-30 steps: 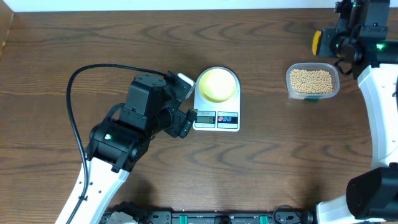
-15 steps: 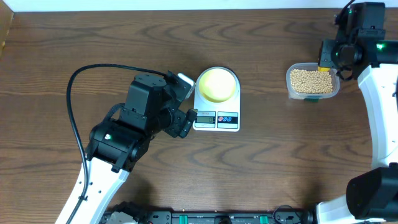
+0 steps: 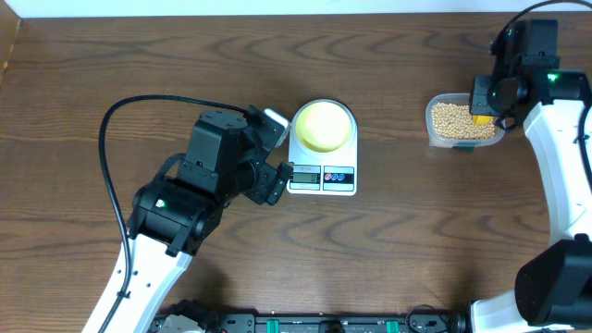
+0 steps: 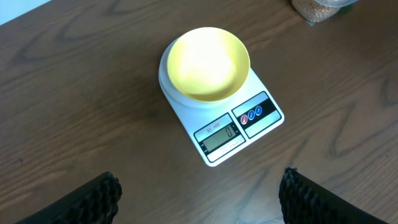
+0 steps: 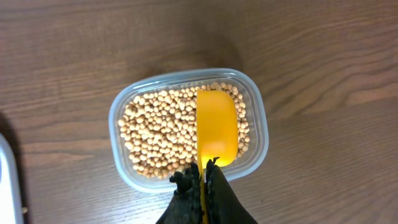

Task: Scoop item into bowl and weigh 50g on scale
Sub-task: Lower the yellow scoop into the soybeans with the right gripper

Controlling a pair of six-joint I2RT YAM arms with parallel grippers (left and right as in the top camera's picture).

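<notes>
The bowl (image 3: 323, 125) on the scale (image 3: 338, 178) is empty (nothing weighed yet). The right end effector (image 5: 204, 177), clamped on the scoop (image 5: 216, 127), is poised at the beans (image 5: 161, 134). The left end effector (image 4: 199, 196) gapes wide, holding nothing.

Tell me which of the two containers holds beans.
The clear tub under the scoop: it is full of beans. The yellow bowl on the scale is empty.

scale display (image 4: 217, 135) reads 0, tub (image 4: 320, 7) cropped at top edge, scoop (image 5: 216, 127) handle hidden
</notes>
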